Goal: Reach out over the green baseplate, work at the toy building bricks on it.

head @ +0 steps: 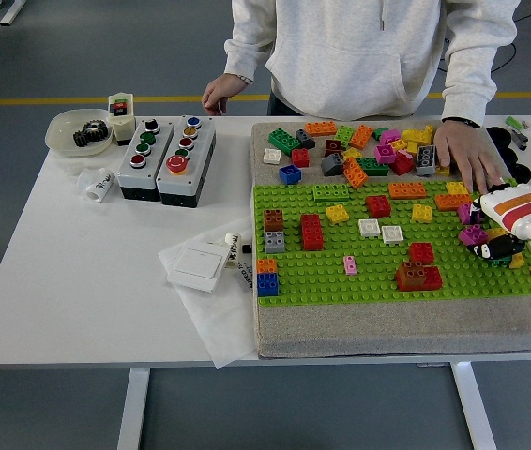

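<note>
The green baseplate (341, 291) lies on a grey mat (387, 330) on the right half of the table. Bricks stand on it: a red one (311, 232), a brown-and-grey pair (274, 232), an orange-on-blue stack (266, 278) and a brown-red stack (418, 275). My right hand (487, 242), white with an orange stripe, reaches in low over the plate's right edge. Its black fingers curl on a small magenta brick (476, 235). A person's hand (467, 155) rests on the pile of loose bricks (369, 145) at the mat's far end. My left hand is out of view.
Two grey button boxes (167, 155) stand at the back left, beside a bowl of gears (78, 131). A white switch plate (198, 265) lies on a paper sheet left of the mat. The person's other hand (219, 94) rests at the far table edge.
</note>
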You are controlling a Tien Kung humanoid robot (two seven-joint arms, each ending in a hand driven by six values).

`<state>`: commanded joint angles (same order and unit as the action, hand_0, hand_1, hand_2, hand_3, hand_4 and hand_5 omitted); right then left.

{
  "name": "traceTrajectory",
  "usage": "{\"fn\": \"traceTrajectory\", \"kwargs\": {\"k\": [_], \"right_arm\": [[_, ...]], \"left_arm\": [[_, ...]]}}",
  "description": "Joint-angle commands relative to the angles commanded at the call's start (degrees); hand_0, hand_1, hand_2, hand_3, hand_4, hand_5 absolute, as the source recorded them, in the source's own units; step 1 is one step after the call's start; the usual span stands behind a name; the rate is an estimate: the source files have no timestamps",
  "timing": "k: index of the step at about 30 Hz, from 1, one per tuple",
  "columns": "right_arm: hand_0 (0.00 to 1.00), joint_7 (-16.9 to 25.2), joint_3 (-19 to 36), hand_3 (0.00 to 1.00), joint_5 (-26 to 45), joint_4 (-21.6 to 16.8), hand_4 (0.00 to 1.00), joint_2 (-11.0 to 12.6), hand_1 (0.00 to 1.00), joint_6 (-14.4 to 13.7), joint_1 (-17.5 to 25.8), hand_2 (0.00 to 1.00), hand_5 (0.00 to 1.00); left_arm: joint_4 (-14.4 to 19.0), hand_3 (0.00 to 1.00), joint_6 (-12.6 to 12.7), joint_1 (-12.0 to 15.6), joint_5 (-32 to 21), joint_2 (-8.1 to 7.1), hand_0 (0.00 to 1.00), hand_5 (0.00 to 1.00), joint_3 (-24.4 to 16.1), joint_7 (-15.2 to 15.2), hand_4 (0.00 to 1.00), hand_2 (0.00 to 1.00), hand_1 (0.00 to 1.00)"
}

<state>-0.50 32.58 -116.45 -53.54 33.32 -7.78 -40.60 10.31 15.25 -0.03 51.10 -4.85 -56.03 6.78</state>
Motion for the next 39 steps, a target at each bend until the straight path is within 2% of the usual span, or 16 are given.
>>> {"fn": "traceTrajectory", "kwargs": {"k": [1,2,13,15,19,20,39], "right_arm": [[0.493,-0.51,0.15,0.649,1.16,-0.11,0.951,0.03,0.577,0.17,-0.01,0.67,0.473],[0.472,-0.75,0.19,0.682,1.7,-0.12,0.998,0.03,0.57,0.23,-0.03,0.664,0.555],[0.461,-1.98,0.4,0.689,8.17,0.12,0.998,-0.08,0.568,-0.24,-0.14,0.663,0.555],[0.423,-2.13,0.13,0.661,8.4,-0.02,0.998,-0.12,0.547,-0.22,-0.35,0.648,0.562],[0.423,-2.42,-0.55,0.661,7.96,-0.36,0.998,-0.19,0.547,0.19,-0.79,0.648,0.562],[0.379,-2.51,-0.72,0.604,7.44,-0.37,0.998,-0.28,0.513,0.33,-0.95,0.605,0.575],[0.335,-2.98,-0.83,0.567,3.53,-1.06,0.998,0.09,0.481,1.54,-1.1,0.568,0.594]], "left_arm": [[0.0,0.758,-0.01,-0.02,0.0,0.0,0.761,0.693,0.01,-0.01,0.791,0.845,0.793],[0.0,0.758,-0.01,-0.03,-0.02,-0.01,0.761,0.692,0.04,-0.01,0.791,0.844,0.794],[0.0,0.758,-0.02,-0.35,-0.34,-0.14,0.761,0.695,0.42,-0.15,0.792,0.845,0.794],[0.0,0.758,-0.02,-0.4,-0.33,-0.15,0.761,0.693,0.42,-0.14,0.792,0.844,0.795],[0.0,0.758,-0.01,-0.46,-0.38,-0.15,0.761,0.693,0.44,-0.16,0.792,0.844,0.795],[0.0,0.759,0.0,-0.48,-0.41,-0.15,0.761,0.692,0.46,-0.16,0.792,0.844,0.794],[0.0,0.758,0.02,-0.56,-1.19,-0.17,0.76,0.692,1.12,-0.23,0.791,0.843,0.794]]}}
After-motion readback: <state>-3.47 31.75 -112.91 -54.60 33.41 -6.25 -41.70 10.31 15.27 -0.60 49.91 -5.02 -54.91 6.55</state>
